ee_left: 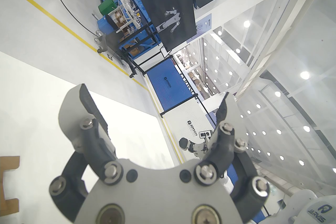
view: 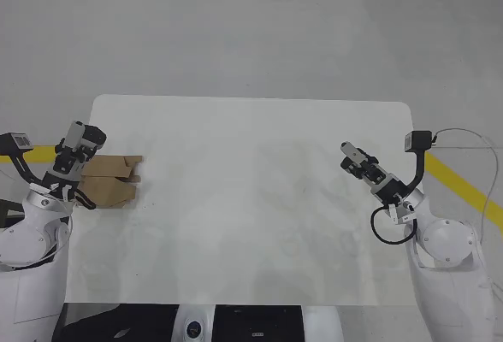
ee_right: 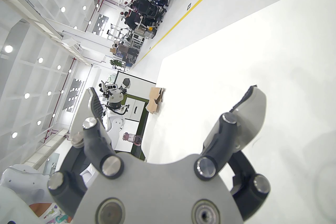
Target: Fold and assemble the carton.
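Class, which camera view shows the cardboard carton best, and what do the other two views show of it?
The top view: the carton lies at the table edge, nearly all of it visible. The left wrist view catches only two of its tabs; the right wrist view shows it far off and small.

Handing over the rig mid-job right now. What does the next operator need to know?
Left hand: open, empty, by the carton at the left edge of the table.
Right hand: open, empty, over the table's right side, far from the carton.
Carton: brown cardboard lying on the table, flaps out, not held.
Done: no fold evident.
Left: grasp it, fold the flaps, assemble.
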`<state>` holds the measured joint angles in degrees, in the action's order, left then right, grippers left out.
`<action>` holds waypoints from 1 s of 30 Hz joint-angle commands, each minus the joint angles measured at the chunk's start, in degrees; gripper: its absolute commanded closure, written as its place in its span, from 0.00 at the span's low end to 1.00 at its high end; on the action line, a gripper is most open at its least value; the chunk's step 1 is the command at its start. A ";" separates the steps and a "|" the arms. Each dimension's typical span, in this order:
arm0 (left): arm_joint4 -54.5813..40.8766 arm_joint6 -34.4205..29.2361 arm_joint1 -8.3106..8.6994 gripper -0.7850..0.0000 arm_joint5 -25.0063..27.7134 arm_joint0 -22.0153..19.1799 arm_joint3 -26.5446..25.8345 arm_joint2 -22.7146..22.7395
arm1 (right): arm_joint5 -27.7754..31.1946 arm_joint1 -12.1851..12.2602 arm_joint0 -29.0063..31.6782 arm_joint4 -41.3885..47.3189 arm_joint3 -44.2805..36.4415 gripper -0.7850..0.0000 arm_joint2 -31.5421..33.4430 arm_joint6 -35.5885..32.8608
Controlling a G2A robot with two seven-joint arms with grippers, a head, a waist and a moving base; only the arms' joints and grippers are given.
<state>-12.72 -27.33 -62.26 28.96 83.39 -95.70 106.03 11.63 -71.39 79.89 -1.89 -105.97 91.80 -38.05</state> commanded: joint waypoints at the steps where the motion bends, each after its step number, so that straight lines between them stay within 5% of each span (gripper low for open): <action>1: 0.00 0.00 0.00 0.00 0.00 0.00 0.00 0.00 | 0.00 0.00 0.00 0.00 0.00 0.00 0.00 0.00; 15: 0.00 0.00 0.00 0.00 0.00 0.00 0.00 0.00 | 0.00 0.00 0.00 0.00 0.00 0.00 0.00 0.00; 22: -0.24 3.34 0.07 0.00 -8.07 0.67 -0.23 2.50 | 0.00 0.00 0.00 0.00 0.00 0.00 0.00 0.00; 30: -6.44 -3.69 0.59 0.00 -11.88 5.79 -0.11 9.06 | 0.00 0.00 0.00 0.00 0.00 0.00 0.00 0.00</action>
<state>-17.35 -29.86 -61.70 17.68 88.14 -95.94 114.17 11.63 -71.39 79.89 -1.89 -105.97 91.80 -38.05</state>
